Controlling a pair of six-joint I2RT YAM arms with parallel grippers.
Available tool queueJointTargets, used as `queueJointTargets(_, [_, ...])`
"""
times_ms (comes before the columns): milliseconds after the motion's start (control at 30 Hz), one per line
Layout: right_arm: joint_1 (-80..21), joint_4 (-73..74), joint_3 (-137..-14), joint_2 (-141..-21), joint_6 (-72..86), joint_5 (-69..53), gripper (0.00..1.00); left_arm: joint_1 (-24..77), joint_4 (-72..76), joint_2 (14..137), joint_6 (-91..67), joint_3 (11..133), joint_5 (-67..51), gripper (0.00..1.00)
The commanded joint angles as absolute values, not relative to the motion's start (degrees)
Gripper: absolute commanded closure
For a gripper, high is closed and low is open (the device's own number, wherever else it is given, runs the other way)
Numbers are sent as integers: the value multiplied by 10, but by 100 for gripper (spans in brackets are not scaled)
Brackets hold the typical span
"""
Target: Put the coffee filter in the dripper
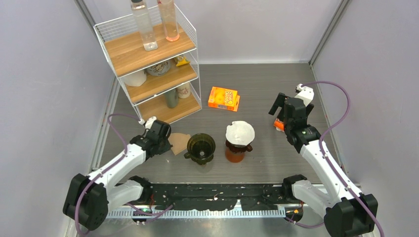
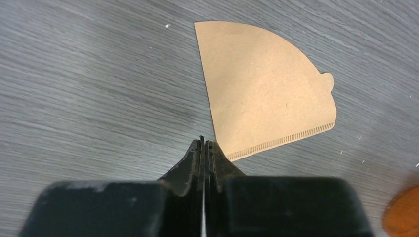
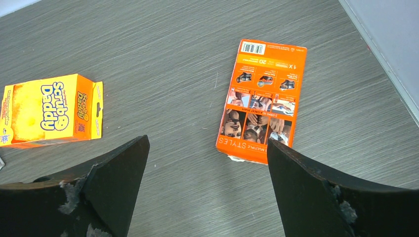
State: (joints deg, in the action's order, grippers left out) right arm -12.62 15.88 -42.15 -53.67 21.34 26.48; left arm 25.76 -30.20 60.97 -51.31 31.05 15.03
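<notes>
One dark dripper is sitting empty, one amber dripper holding a white filter. One coffee filter is lying on the counter beside the pressed-together left end effector; right end effector is gaping.

The orange box lying on the desk is showing the brand "Scrub Daddy" in white letters, turned sideways. The flatter orange carton near it is displaying "STYLES", "20", "1 X" and a barcode, all reading upside down.
</notes>
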Motion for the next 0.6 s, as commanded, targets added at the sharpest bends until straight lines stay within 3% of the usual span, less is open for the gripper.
queueJointTargets(0, [-123,145,-424,-536,219,277,5,258,-303,588,-471,327,148,77])
queueJointTargets(33, [-124,145,-424,-537,219,276,5,258,-287,591,-460,326,124,54])
queueJointTargets(133, [-123,145,-425,-537,219,274,5,259,-232,612,-427,324,61,7])
queueJointTargets(167, [-124,145,-424,-537,219,272,4,259,-231,628,-423,329,58,2])
queueJointTargets(333, [-124,145,-422,-531,220,274,5,262,-267,694,-412,361,75,1])
queueJointTargets(567, [-124,145,-423,-534,219,273,4,305,-303,756,-414,412,143,12])
